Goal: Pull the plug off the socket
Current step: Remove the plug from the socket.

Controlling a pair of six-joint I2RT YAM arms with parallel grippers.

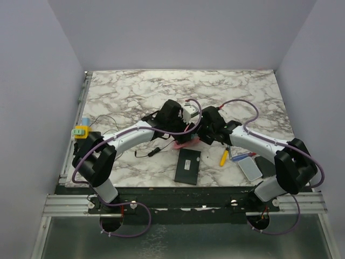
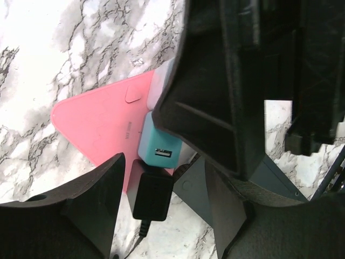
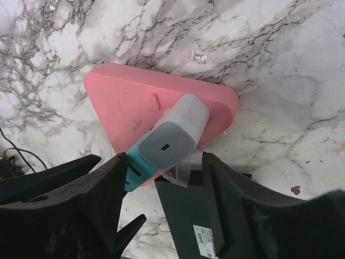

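The white plug (image 3: 175,132) is sitting in the pink socket (image 3: 124,97) on the counter (image 3: 269,65). The right end effector (image 3: 164,156) is straddling it, fingers apart; the left end effector (image 2: 164,159) is gaping around a black connector (image 2: 152,194).

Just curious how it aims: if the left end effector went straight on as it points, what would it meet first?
Probably the black plug, sitting between its fingers beside the teal adapter; depth is unclear.
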